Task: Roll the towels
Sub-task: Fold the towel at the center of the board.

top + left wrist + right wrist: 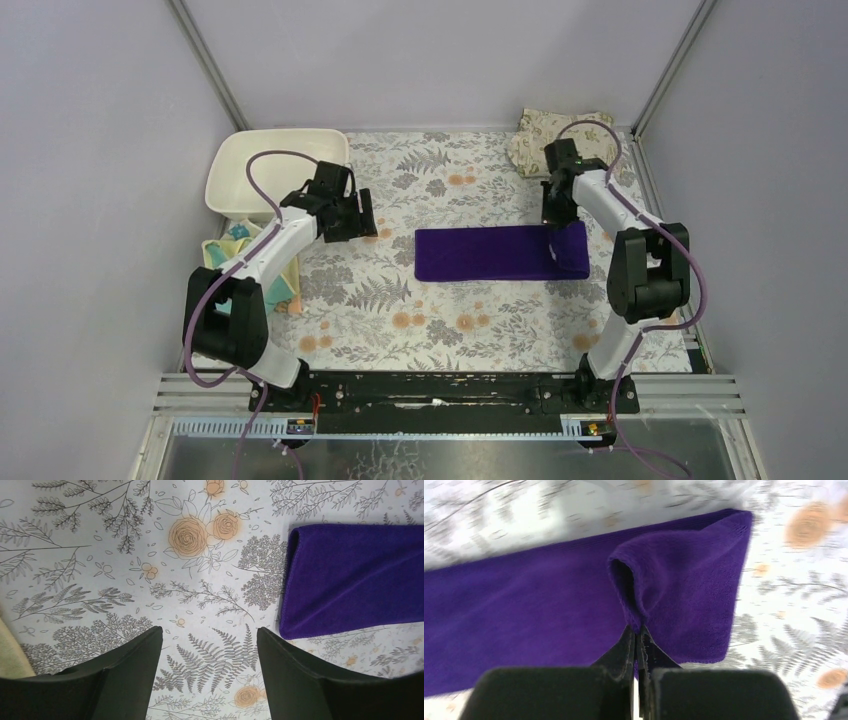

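Here, the right end effector (638,630), clamped on a raised edge of the purple towel (524,615), may lose this thin pinch mid-roll; the left end effector (209,630) stands apart, empty.

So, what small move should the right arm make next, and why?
Probably carry the pinched end over toward the left, to begin the roll. The right gripper is shut on the purple towel at its right end, lifted into a small curl; the rest lies flat. The left gripper hangs open beyond the other end, touching nothing.
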Robot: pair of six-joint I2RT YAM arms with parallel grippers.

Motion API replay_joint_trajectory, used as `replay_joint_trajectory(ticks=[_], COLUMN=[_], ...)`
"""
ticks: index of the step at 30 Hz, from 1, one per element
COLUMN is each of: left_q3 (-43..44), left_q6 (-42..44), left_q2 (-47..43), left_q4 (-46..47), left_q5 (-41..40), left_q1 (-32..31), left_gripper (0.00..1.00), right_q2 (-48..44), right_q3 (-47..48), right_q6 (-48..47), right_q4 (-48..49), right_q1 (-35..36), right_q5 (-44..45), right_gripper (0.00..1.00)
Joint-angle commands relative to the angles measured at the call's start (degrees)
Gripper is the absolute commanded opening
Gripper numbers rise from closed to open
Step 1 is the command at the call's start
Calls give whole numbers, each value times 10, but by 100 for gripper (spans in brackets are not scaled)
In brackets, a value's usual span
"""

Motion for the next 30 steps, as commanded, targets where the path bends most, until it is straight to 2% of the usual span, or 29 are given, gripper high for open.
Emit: replay_joint_trajectory(ticks=[1,7,9,10,30], left_q3=[-16,-50,-60,-64,-77], left_q6=[-19,-32,-33,-33,-35], left_q2=[-10,-32,-38,-39,-36], left_q4=[36,49,52,54,67], left_q5=[50,72,72,73,98], left_q1=[17,39,40,41,41], left_gripper=[70,76,97,100,100], right_q2=[-27,-11,-7,-3,70], right_q3=[16,37,43,47,148], right_q6=[44,87,101,107,202], right_q4=[-9,0,1,0,-14], right_q1=[51,115,132,141,274], right_q5=[-108,-146,-158,-159,-165], right_gripper=[0,0,0,0,0])
